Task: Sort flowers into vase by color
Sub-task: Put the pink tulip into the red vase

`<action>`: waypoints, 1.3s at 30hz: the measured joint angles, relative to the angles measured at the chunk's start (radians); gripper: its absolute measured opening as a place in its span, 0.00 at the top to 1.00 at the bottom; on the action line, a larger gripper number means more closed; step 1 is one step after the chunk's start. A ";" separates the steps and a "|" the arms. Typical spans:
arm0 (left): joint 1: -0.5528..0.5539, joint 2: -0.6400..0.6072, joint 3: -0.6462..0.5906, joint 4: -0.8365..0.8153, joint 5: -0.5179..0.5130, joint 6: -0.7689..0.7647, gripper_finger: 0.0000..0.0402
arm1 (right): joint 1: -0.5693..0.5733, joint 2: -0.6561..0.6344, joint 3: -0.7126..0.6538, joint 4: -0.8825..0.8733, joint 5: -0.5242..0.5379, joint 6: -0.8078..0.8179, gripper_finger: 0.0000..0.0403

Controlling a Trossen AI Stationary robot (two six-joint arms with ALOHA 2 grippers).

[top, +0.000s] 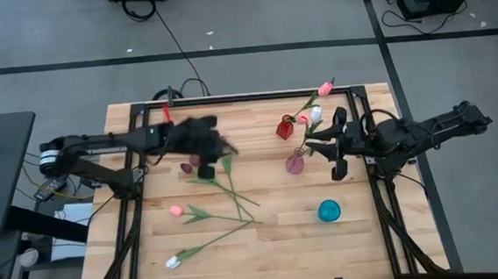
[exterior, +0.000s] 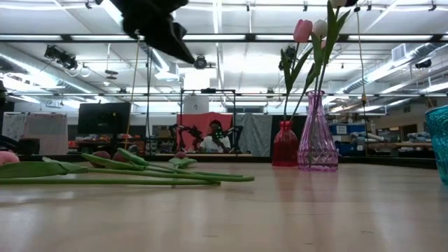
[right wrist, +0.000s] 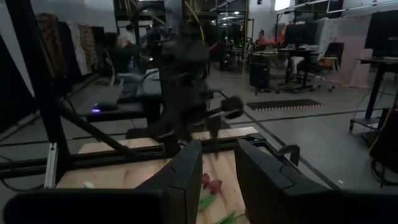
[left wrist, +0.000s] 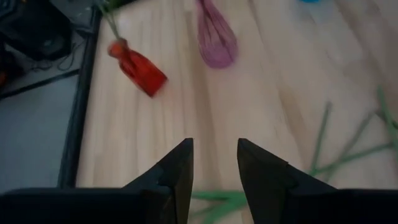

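tabletop (top: pixel 274 243): pale wood planks, black frame | room: grey floor, taped lines | left claw (left wrist: pixel 214 165): parted, empty | right claw (right wrist: pixel 217 168): parted, empty

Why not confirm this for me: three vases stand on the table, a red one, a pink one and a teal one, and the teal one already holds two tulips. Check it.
Not quite. The tulips stand in the red vase and the pink vase, as the low view shows; in the high view the teal vase holds none. The rest is right: three vases stand on the table.
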 joint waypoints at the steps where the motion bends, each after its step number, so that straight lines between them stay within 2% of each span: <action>1: -0.024 -0.008 -0.015 0.000 -0.027 -0.009 0.68 | 0.000 0.010 -0.001 0.027 -0.002 0.001 0.73; 4: -0.090 -0.018 -0.048 -0.019 -0.091 -0.060 0.68 | 0.000 0.028 -0.001 0.093 -0.037 0.023 0.73; 7: -0.152 -0.016 -0.060 -0.049 -0.110 -0.103 0.68 | 0.018 0.036 -0.001 0.180 -0.090 0.024 0.73; 11: -0.227 -0.016 -0.065 -0.055 -0.141 -0.138 0.68 | 0.099 0.034 0.000 0.245 -0.102 -0.071 0.73; 16: -0.288 -0.006 -0.065 -0.101 -0.159 -0.157 0.68 | 0.205 0.073 0.000 0.232 -0.022 -0.116 0.73; 21: -0.283 0.042 -0.079 -0.102 -0.163 -0.202 0.68 | 0.265 0.113 0.000 0.229 0.102 -0.161 0.74; 28: -0.271 0.195 -0.085 -0.071 -0.172 -0.246 0.68 | 0.308 0.158 0.000 0.235 0.134 -0.155 0.74; 31: -0.247 0.266 -0.085 -0.026 -0.168 -0.361 0.68 | 0.321 0.197 0.000 0.242 0.213 -0.143 0.74; 34: -0.227 0.301 -0.085 -0.022 -0.147 -0.396 0.68 | 0.339 0.237 0.001 0.240 0.313 -0.143 0.74; 36: -0.223 0.302 -0.088 -0.015 -0.134 -0.394 0.68 | 0.349 0.261 0.001 0.240 0.380 -0.147 0.74; 39: -0.227 0.260 -0.147 0.079 -0.087 -0.376 0.68 | 0.351 0.299 -0.001 0.236 0.441 -0.197 0.74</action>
